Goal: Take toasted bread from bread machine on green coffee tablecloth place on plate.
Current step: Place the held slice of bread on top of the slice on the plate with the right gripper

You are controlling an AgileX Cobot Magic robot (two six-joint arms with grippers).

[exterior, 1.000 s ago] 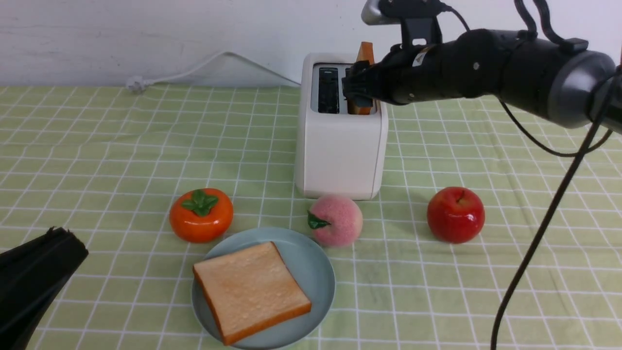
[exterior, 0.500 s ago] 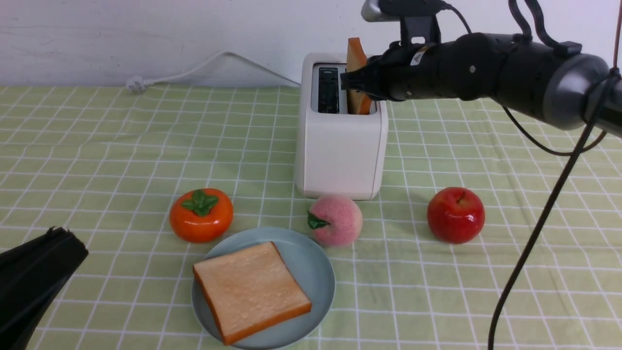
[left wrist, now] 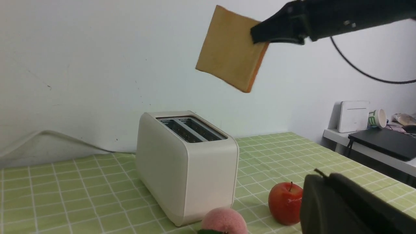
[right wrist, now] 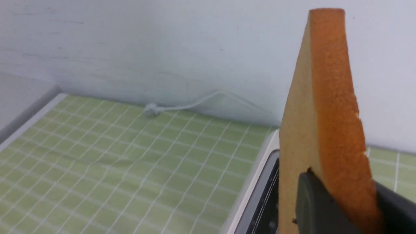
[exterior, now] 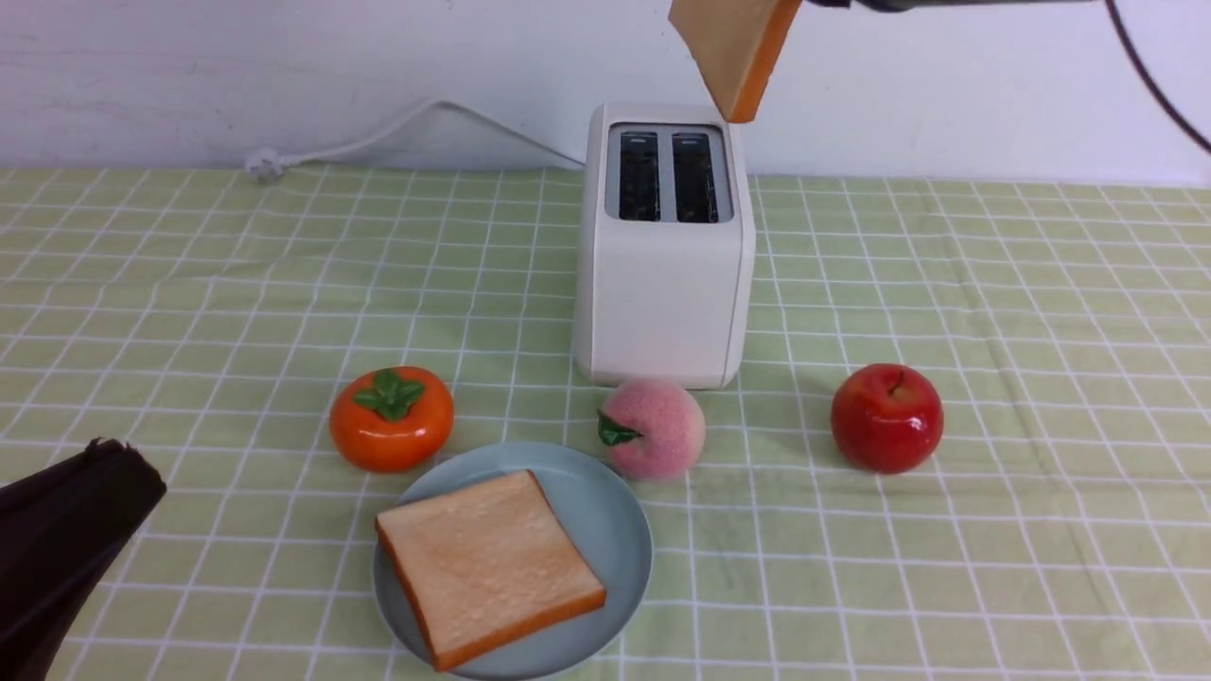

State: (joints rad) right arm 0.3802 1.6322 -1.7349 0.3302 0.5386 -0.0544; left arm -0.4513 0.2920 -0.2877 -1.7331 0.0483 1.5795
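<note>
One slice of toasted bread (exterior: pixel 733 52) hangs tilted in the air above the bread machine (exterior: pixel 665 246), clear of its two slots, which both stand empty. My right gripper (right wrist: pixel 341 182) is shut on that slice's edge, one finger on each face; seen from the left wrist, this right gripper (left wrist: pixel 260 32) holds the slice (left wrist: pixel 229 48) high over the bread machine (left wrist: pixel 187 165). A second slice (exterior: pixel 487 567) lies flat on the pale blue plate (exterior: pixel 605 511) on the green coffee tablecloth (exterior: pixel 236 284). My left gripper (exterior: pixel 123 463) is held in the air at the near left, shut and empty.
An orange persimmon (exterior: pixel 391 418), a pink peach (exterior: pixel 655 428) and a red apple (exterior: pixel 886 417) sit in a row across the table. The white cord (exterior: pixel 378 137) runs along the wall. A side desk with a laptop (left wrist: pixel 383 143) stands beyond the table's right edge.
My right gripper closed on the slice in the right slot and lifted it out, up above the bread machine. The left arm barely moved.
</note>
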